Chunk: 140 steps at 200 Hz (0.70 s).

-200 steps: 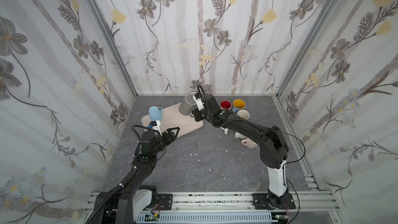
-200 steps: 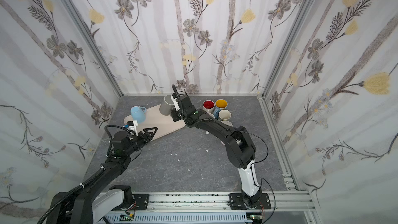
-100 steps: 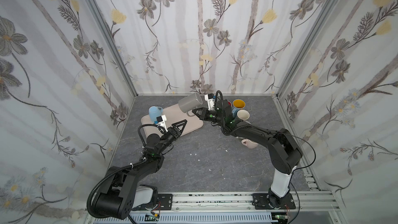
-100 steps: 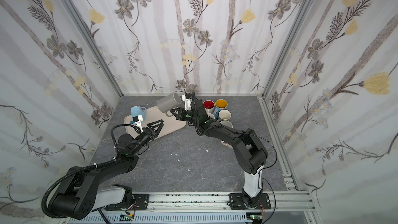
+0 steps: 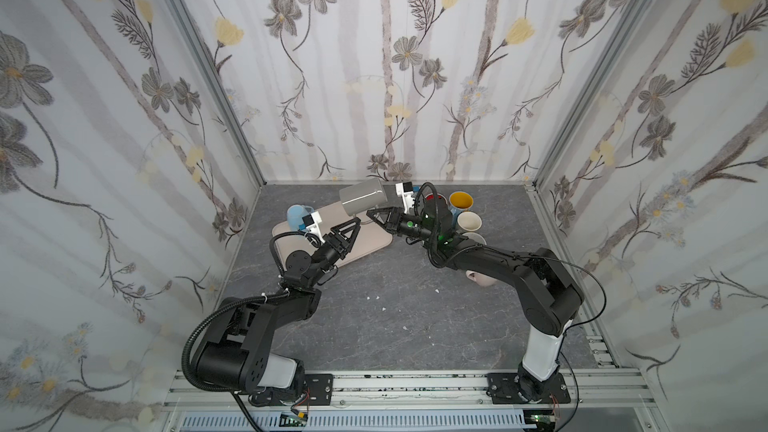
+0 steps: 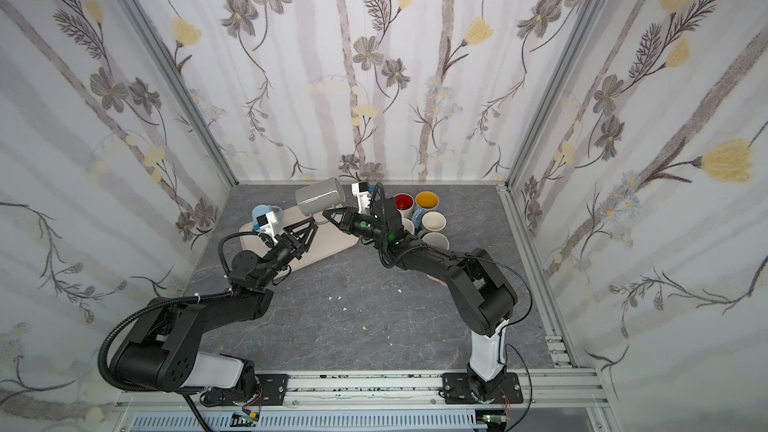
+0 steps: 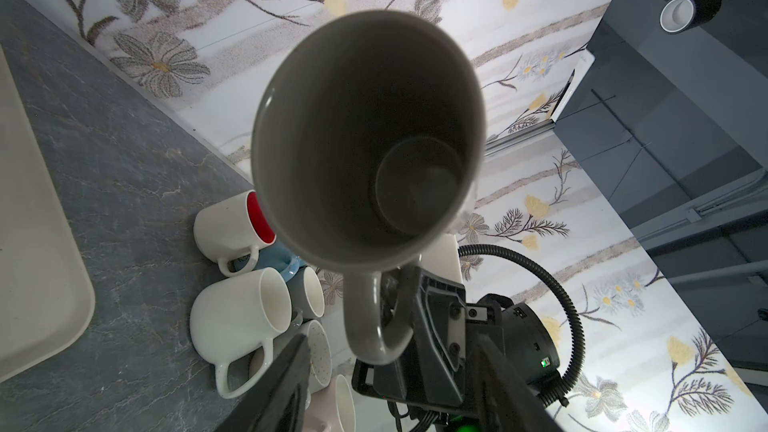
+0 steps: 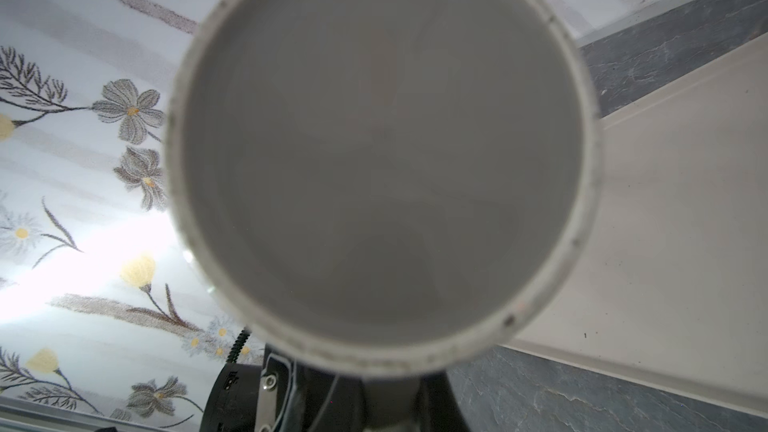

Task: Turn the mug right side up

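We found the right gripper closed tight on the handle of the grey mug. It held the mug clear of the surface, above the far end of the beige tray. The mug lay roughly on its side in the air. Its mouth faced the left arm's wrist camera, and its base filled the right wrist view.

The left gripper stood just beside the mug, on its open side. Its jaws were spread and nothing was between them. In the left wrist view its two dark fingers framed the handle from below without touching it.

On the tray, behind the left wrist, we noted a blue mug, partly hidden by that arm's camera.

Close on the other side of the right arm stood a tight cluster of mugs on the grey table. It included a red-lined mug, a yellow-lined mug and a cream mug, all with mouths up. In a top view a pink mug lay under the right forearm, mostly covered, and we could not tell how it lay.

Small white flecks dotted the table nearer the rail.
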Each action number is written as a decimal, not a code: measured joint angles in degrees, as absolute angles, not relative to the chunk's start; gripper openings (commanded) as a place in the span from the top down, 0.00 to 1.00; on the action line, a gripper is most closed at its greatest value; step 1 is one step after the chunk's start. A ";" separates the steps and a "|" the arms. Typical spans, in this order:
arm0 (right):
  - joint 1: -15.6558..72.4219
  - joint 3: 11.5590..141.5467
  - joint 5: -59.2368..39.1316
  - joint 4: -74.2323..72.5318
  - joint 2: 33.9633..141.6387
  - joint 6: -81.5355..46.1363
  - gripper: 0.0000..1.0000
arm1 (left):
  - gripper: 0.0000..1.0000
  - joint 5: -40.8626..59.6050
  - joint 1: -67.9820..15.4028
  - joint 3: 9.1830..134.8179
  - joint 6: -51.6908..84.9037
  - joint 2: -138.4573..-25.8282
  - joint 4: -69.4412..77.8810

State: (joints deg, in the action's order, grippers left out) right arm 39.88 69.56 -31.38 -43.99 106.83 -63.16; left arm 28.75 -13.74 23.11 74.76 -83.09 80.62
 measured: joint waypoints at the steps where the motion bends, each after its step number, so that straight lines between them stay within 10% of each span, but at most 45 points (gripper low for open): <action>1: 39.90 69.49 -31.42 -44.07 106.83 -63.20 1.00 | 0.43 28.73 -13.74 23.16 74.83 -83.20 80.68; 60: 39.99 68.23 -32.64 -45.60 106.80 -65.45 1.00 | 0.63 29.76 -15.75 29.95 81.28 -94.37 89.91; 93: 39.00 67.70 -32.93 -44.69 106.19 -65.80 0.98 | 1.00 29.63 -17.52 31.40 83.02 -97.06 92.05; 140: 37.74 67.70 -35.64 -39.64 103.44 -62.24 0.69 | 1.00 29.56 -18.35 30.57 82.85 -95.11 92.16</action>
State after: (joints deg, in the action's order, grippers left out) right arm 37.74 67.70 -35.64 -39.64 103.44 -62.24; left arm 29.56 -18.35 30.57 82.85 -95.11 92.16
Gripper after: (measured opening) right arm 0.229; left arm 0.132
